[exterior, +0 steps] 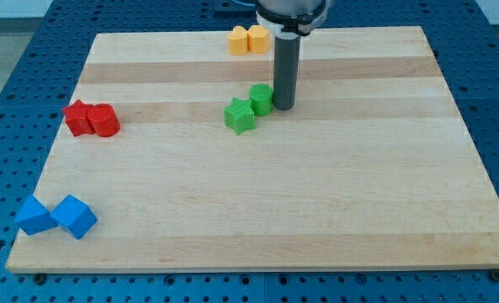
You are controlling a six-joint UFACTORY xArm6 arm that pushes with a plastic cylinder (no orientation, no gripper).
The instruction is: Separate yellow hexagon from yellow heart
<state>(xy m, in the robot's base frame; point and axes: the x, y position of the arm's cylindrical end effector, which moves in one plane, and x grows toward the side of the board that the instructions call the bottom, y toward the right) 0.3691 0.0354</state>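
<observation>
The yellow hexagon (239, 40) and the yellow heart (258, 39) sit side by side and touching at the view's top, near the board's far edge, hexagon on the right. My tip (283, 107) rests on the board well below them, just to the right of a green cylinder-like block (261, 98). The rod rises from the tip and passes just right of the yellow hexagon.
A green star (239, 115) touches the green block's lower left. Two red blocks (92, 119) sit together at the left. Two blue blocks (55, 216) sit at the bottom left corner. The wooden board (316, 202) lies on a blue perforated table.
</observation>
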